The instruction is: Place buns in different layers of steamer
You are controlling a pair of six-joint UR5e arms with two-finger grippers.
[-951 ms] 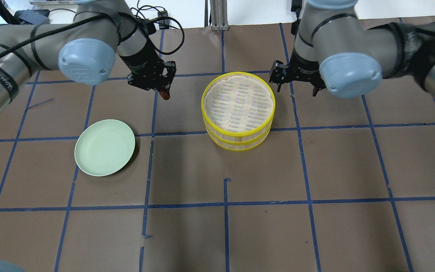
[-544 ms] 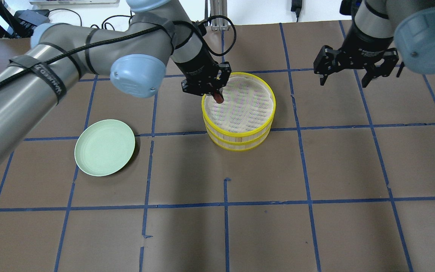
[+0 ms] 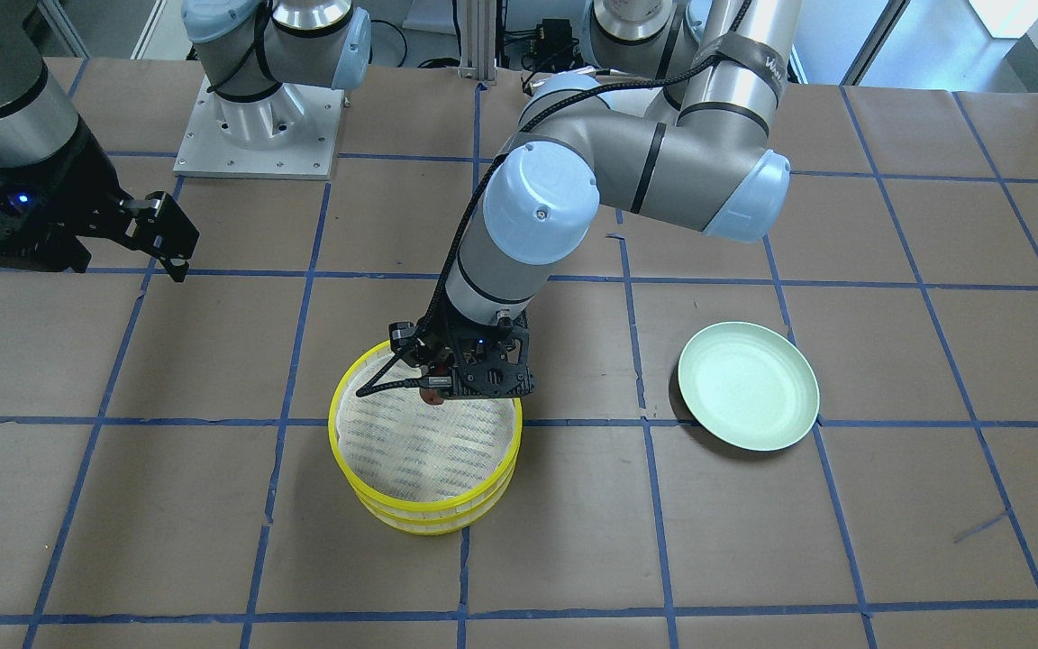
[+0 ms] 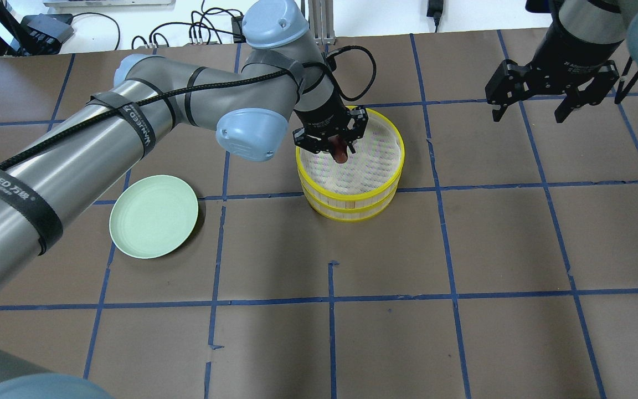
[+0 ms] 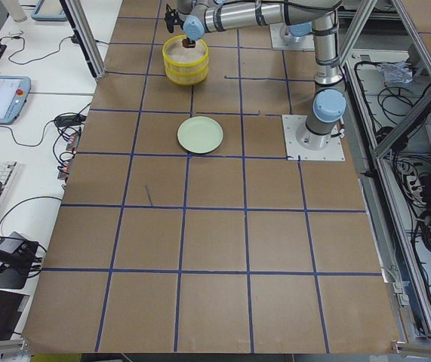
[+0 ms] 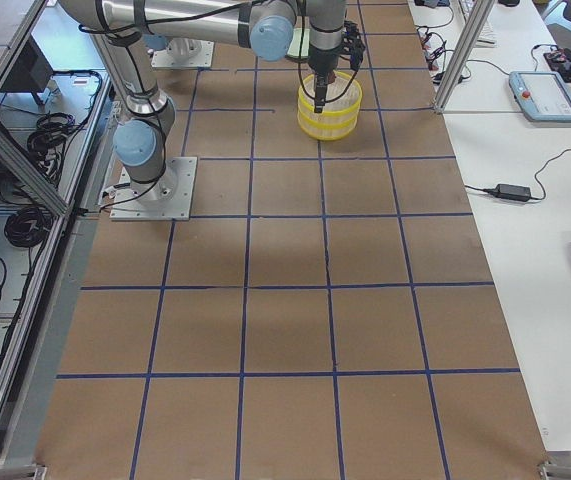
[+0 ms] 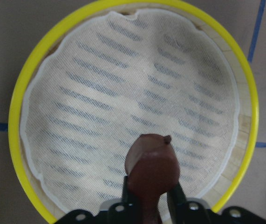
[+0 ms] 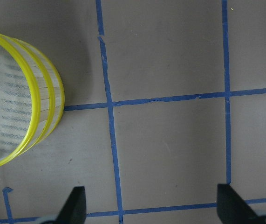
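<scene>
Now, with my left end effector (image 4: 340,149) clamped on the bun (image 7: 151,163), which hangs over the top tray (image 7: 14,126), I should lower it near the middle until it rests, then part my fingers slowly so it doesn't roll.

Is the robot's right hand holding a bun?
No, the right gripper is wide open and holds nothing.
</scene>
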